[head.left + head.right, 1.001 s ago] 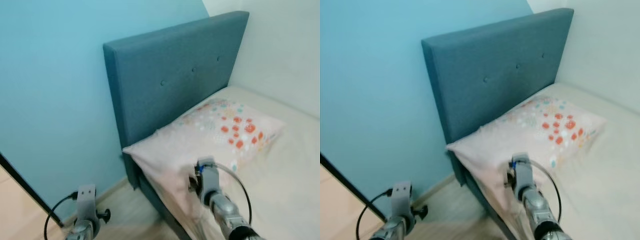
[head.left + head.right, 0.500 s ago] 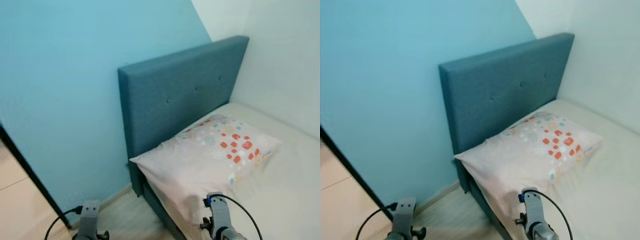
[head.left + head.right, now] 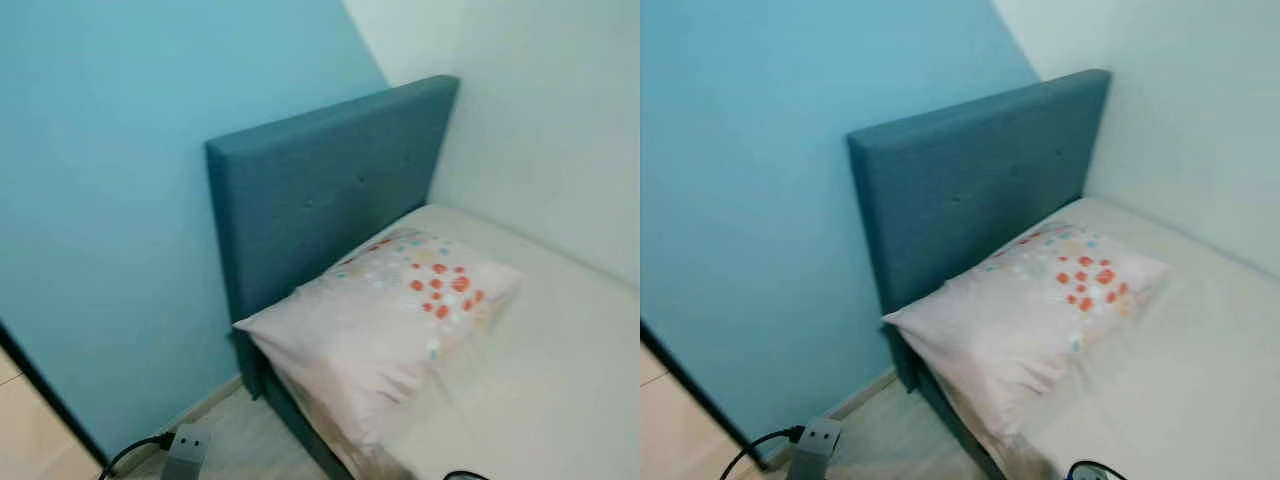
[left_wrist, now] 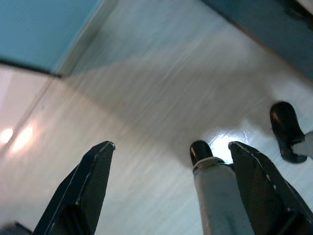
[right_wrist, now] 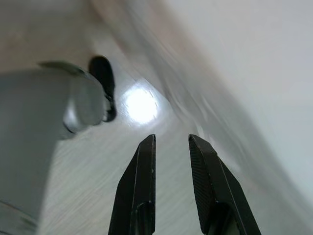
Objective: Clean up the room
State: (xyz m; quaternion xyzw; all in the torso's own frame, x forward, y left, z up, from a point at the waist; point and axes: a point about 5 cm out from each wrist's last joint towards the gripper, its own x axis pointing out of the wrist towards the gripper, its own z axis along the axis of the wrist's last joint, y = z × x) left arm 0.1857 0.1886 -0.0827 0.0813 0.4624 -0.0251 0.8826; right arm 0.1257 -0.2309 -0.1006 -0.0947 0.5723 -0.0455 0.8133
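Observation:
A pale pillow (image 3: 390, 300) with red and teal dots lies at the head of the bed, against the blue-grey headboard (image 3: 310, 200). It rests on the cream mattress (image 3: 540, 380), one corner hanging over the bed's side. Both arms hang low beside the bed. My left gripper (image 4: 171, 144) is open over the pale wooden floor, with nothing between its fingers (image 4: 85, 181). My right gripper (image 5: 171, 138) points at the floor too, its fingers (image 5: 142, 181) drawn close together and holding nothing. The left wrist (image 3: 185, 452) shows at the bottom edge of the left eye view.
A light blue wall (image 3: 100, 200) stands behind the headboard and a white wall (image 3: 560, 120) runs along the bed's far side. A strip of floor (image 3: 230, 440) lies between bed and wall. A dark frame edge (image 3: 40, 390) is at the lower left.
The camera has pulled back and shifted. Both arms have dropped toward the bottom of the eye views; the right gripper, earlier up by the pillow's near corner, now hangs low.

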